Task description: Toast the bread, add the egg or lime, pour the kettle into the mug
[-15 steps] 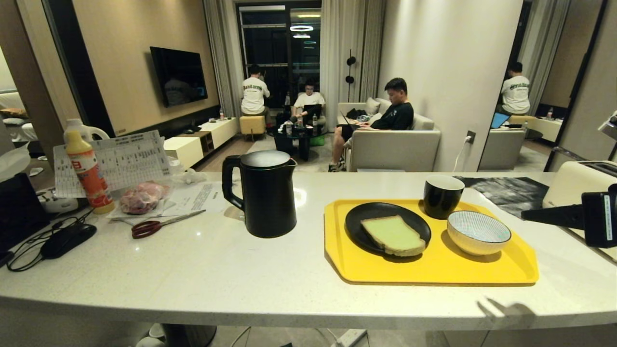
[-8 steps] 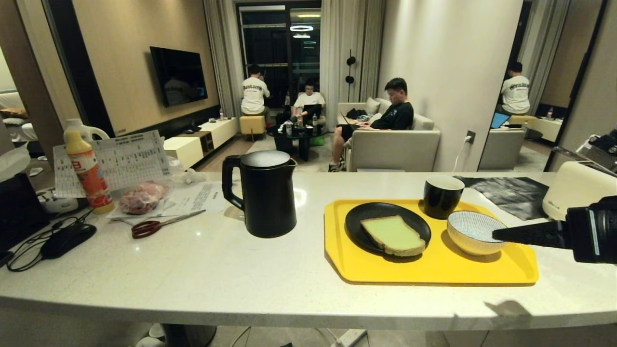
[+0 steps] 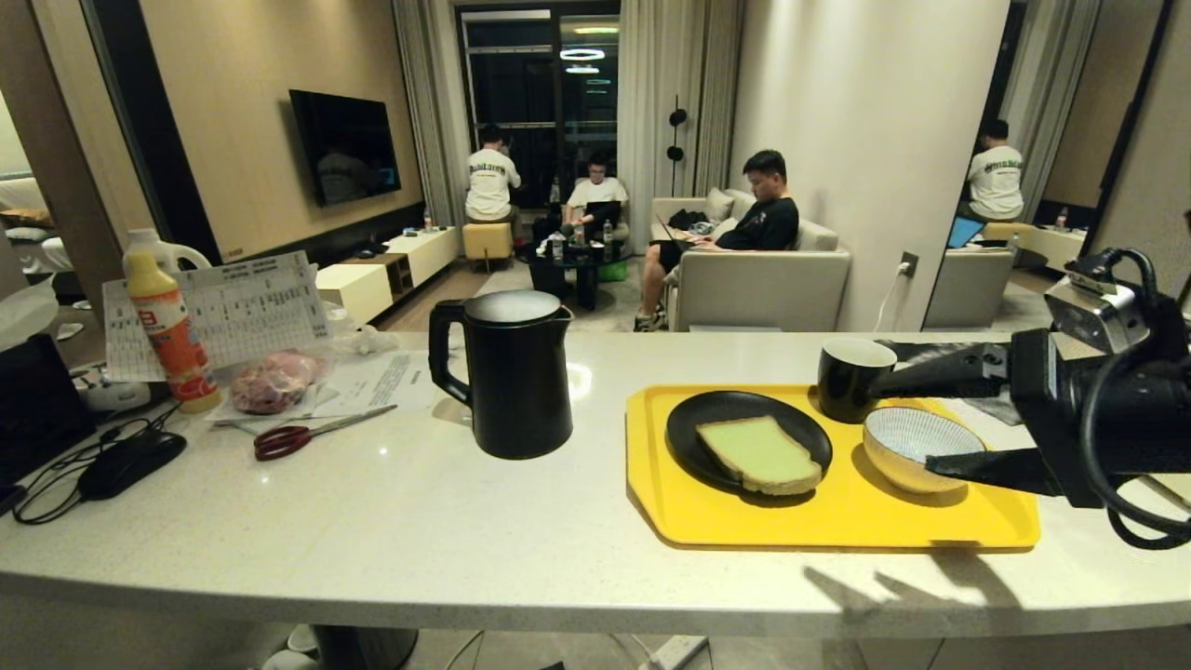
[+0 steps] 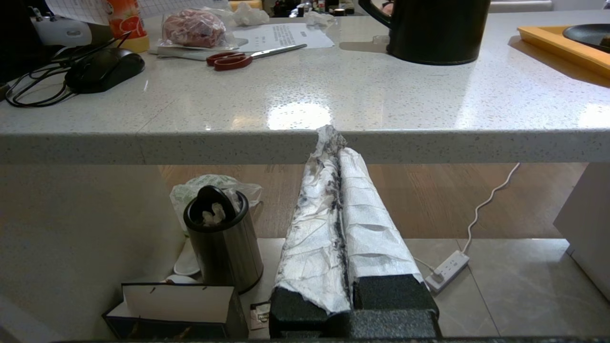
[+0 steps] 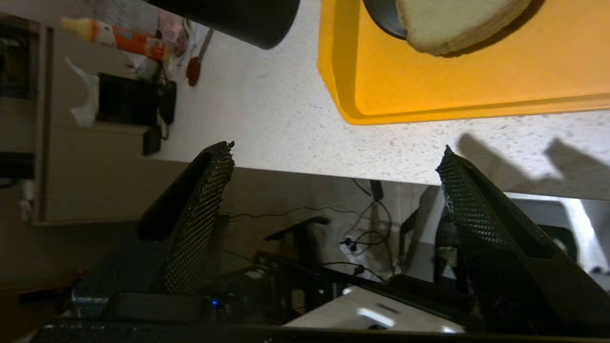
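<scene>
I have the right gripper [image 3: 907, 423] short of the yellow tray [image 3: 837, 521], above the counter's front edge, fingers spread wide and empty. One bread slice [image 3: 758, 454] lies on one black plate [image 3: 744, 423]; I should come in low and pinch its crust edges. One mug [image 3: 851, 377], one kettle [image 3: 512, 372]. Left gripper [image 4: 333, 152] parked below the tabletop [image 3: 419, 521], fingers pressed together.

kettle [image 3: 510, 374] x1 | bread [image 3: 758, 454] x1 | mug [image 3: 851, 378] x1 | bowl [image 3: 907, 448] x1 | tray [image 3: 837, 516] x1 | scissors [image 3: 312, 435] x1 | bottles [image 3: 167, 326] prob. x2
</scene>
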Controlling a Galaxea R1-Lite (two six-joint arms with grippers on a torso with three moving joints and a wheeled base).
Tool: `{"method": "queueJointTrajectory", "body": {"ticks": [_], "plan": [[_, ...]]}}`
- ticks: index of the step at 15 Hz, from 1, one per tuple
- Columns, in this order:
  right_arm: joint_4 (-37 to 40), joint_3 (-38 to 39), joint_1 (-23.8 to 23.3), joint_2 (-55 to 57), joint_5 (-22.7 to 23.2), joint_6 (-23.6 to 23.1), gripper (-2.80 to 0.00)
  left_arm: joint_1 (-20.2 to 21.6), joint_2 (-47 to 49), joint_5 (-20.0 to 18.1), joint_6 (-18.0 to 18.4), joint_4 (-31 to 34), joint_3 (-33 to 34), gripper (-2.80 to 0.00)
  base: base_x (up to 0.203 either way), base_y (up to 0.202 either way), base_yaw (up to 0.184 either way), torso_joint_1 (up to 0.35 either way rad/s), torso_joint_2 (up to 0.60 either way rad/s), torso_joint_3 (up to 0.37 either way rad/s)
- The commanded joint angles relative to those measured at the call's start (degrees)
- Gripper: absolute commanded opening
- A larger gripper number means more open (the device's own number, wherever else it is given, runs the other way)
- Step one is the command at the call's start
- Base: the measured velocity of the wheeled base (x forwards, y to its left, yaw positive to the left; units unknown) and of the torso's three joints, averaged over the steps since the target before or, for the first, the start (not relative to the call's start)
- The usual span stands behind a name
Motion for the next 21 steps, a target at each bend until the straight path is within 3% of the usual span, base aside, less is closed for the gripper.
{"method": "queueJointTrajectory", "body": {"ticks": [1,7,11,17,21], "plan": [[-1.9,1.7,0.8,2.3,0.2,2.2,0.0,0.0,-0.2,0.0,0.0,0.0,0.0,-2.8,0.0,0.0,0.0,0.0,0.0,0.0],[-17.6,9.0,0.8,9.6,-0.4,4.9,0.0,0.0,-0.2,0.0,0.0,0.0,0.0,-2.8,0.0,0.0,0.0,0.0,0.0,0.0],[-21.5,8.8,0.7,13.5,-0.5,4.7,0.0,0.0,-0.2,0.0,0.0,0.0,0.0,-2.8,0.0,0.0,0.0,0.0,0.0,0.0],[-22.8,8.4,0.9,16.6,-9.3,4.9,0.0,0.0,-0.2,0.0,0.0,0.0,0.0,-2.8,0.0,0.0,0.0,0.0,0.0,0.0],[-22.7,8.5,0.9,18.2,-11.5,6.4,0.0,0.0,-0.2,0.0,0.0,0.0,0.0,-2.8,0.0,0.0,0.0,0.0,0.0,0.0]]}}
